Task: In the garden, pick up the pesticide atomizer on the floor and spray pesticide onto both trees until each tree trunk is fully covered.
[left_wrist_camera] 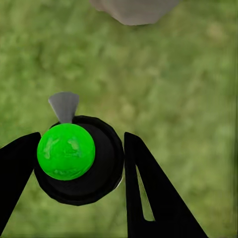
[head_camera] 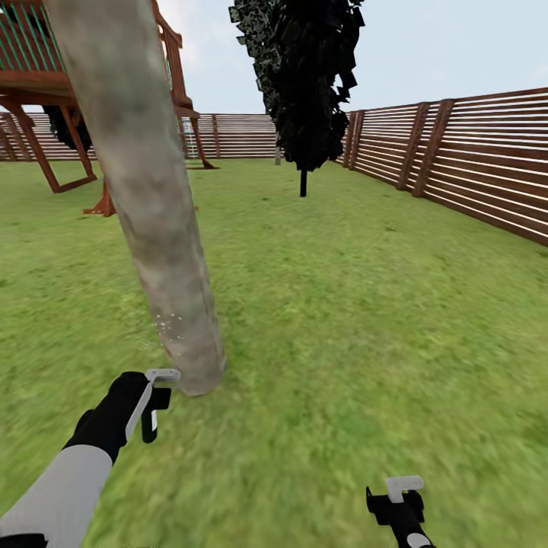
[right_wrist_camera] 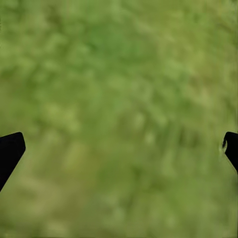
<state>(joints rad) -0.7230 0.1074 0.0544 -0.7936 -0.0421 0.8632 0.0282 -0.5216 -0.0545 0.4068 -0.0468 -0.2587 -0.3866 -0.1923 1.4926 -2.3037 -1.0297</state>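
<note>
1. Head view: the left hand (head_camera: pixel 156 403) sits at about 7 o'clock in the picture, just beside the foot of the tree trunk (head_camera: pixel 144 190). The trunk rises from the lawn (head_camera: pixel 342 304) and leans toward 11 o'clock.
2. From the left hand, the trunk lies at about 1 o'clock and very near. A small cloud of pale specks lies on the bark just above the hand; I judge these are spray droplets.
3. In the left wrist view, the left hand (left_wrist_camera: pixel 82 163) is clenched on the pesticide atomizer (left_wrist_camera: pixel 79 161). The camera looks down on its top: a dark round body with a bright green cap, held between the two black fingers (left_wrist_camera: pixel 148 183). A grey nozzle points toward the trunk base (left_wrist_camera: pixel 134 10).
4. The long axis of the atomizer appears to run along the fingers, so the nozzle already faces the trunk.
5. The right hand (head_camera: pixel 396 498) is at about 5 o'clock in the head view, well apart from the trunk. In the right wrist view its fingertips (right_wrist_camera: pixel 10 151) stand wide apart over grass, released and holding nothing.
6. The left arm is clearly the nearer one. I judge that most of the trunk above the specks is not yet covered, so the next spraying calls for raising the nozzle along the trunk.
7. A black conifer (head_camera: pixel 304 84), a slat fence (head_camera: pixel 472 167) and a wooden play structure (head_camera: pixel 46 84) stand farther away.
</note>
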